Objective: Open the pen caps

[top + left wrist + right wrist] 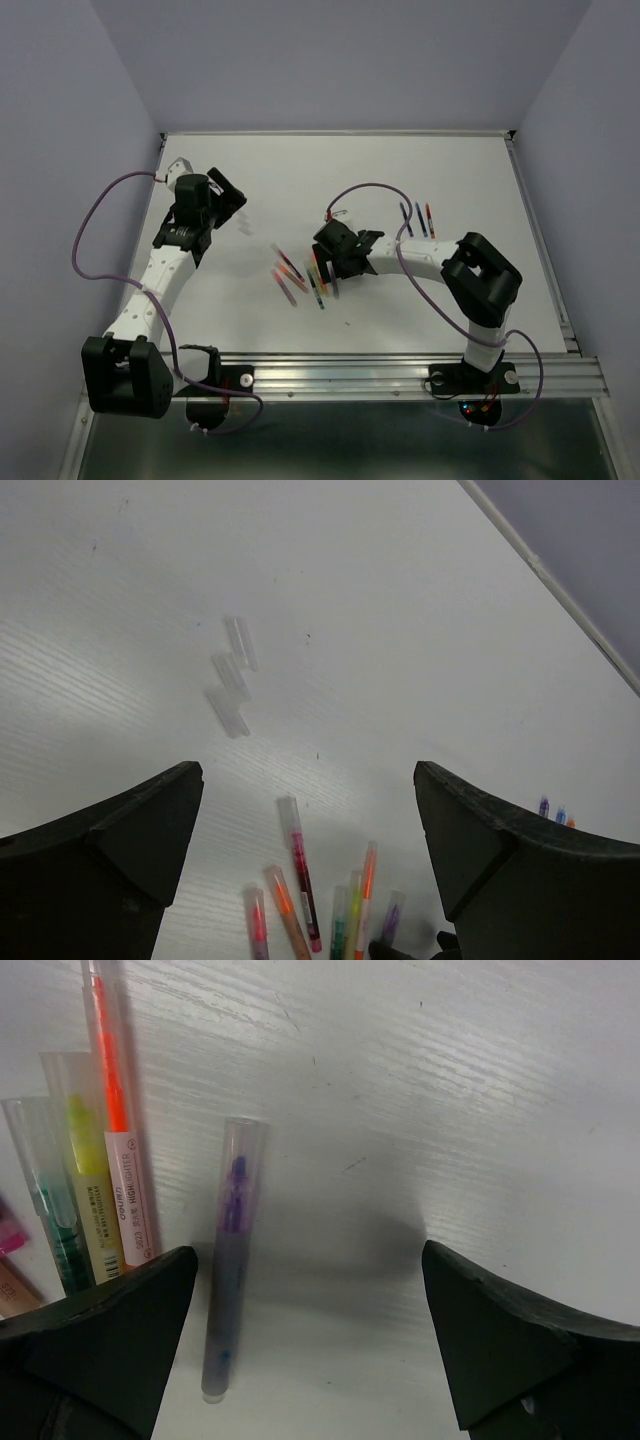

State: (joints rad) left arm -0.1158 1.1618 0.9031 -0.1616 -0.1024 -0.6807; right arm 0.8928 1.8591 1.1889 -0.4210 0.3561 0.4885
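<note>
Several thin pens (298, 278) lie fanned out mid-table, each with a clear cap over a coloured tip. My right gripper (330, 270) hangs open low over their right side. In the right wrist view a purple pen (226, 1260) lies between the open fingers (120, 1310), close to the left one and not gripped; orange (115, 1110), yellow (85, 1160) and green (50, 1210) pens lie left of it. My left gripper (230, 197) is open and empty at the back left. Three loose clear pen caps (231, 677) lie ahead of it, with the pens (300, 870) nearer.
Three more pens (418, 218) lie at the back right, beyond the right arm's elbow. Purple cables loop off both arms. A raised rail (540, 250) runs along the table's right edge, and walls enclose the back and sides.
</note>
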